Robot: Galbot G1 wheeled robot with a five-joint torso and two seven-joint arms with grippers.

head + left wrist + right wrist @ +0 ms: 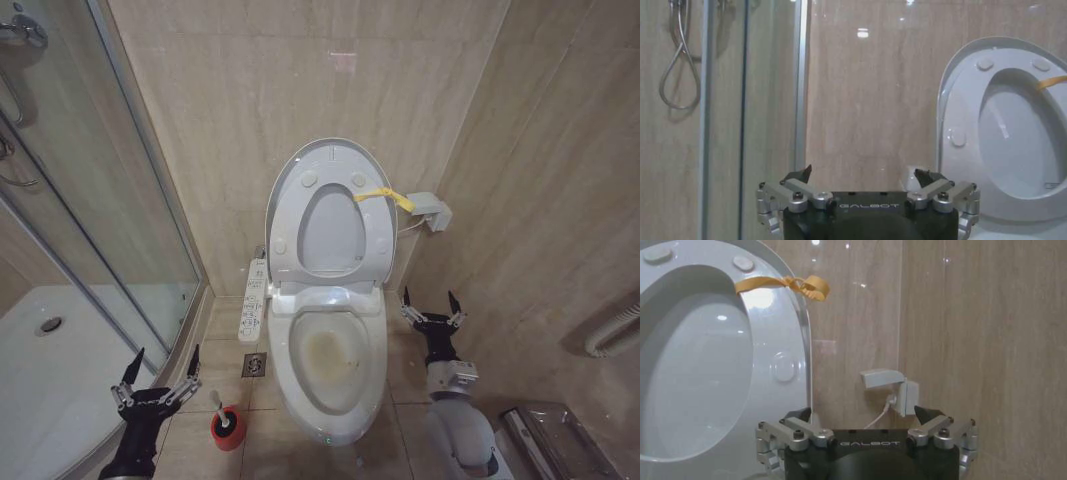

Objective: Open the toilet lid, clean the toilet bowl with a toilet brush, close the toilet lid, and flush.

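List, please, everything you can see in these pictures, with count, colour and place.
Toilet lid: one, white, raised against the wall.
Seat ring: one, white, raised against the lid.
Yellow strap: one, on the seat's edge.
Toilet bowl: one, white, stained, open.
Button panel: one, white, left of the bowl.
Toilet brush: one, white handle, in its red holder.
Floor drain: one, metal.
Wall socket: one, white.
Shower cabin: one, glass, left.
Left gripper: black, open, low left.
Right gripper: black, open, right of the bowl.
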